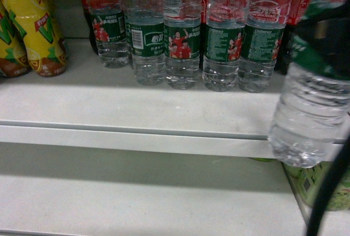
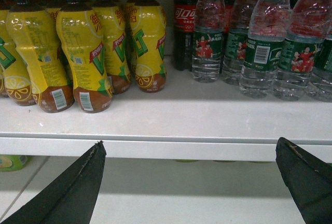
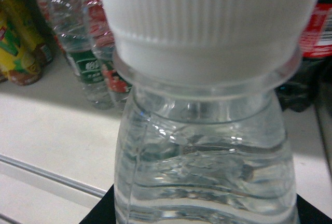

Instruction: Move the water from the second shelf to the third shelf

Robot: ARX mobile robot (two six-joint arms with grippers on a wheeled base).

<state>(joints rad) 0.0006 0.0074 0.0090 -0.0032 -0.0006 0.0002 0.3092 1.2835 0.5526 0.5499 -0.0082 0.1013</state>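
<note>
The water [image 1: 309, 116], a clear ribbed bottle with a dark green label, hangs at the far right in front of the upper shelf's edge [image 1: 136, 132]. My right gripper [image 1: 328, 34] is shut on it around the label. The right wrist view is filled by the same water [image 3: 207, 151] and its white cap [image 3: 207, 22], with the right gripper [image 3: 202, 216] showing as black corners low on both sides. Several like bottles [image 1: 183, 34] stand in a row on the upper shelf. My left gripper [image 2: 189, 149] stands wide open and holds nothing, facing the shelf edge [image 2: 187, 149]. It is out of the head view.
Yellow lemon-tea bottles [image 1: 38, 23] [image 2: 83, 53] stand at the left of the upper shelf. Dark cola bottles [image 2: 184, 32] stand behind the water. The lower shelf [image 1: 136, 198] holds green packs [image 1: 306, 187] at the right. A black cable [image 1: 328, 192] crosses the bottom right.
</note>
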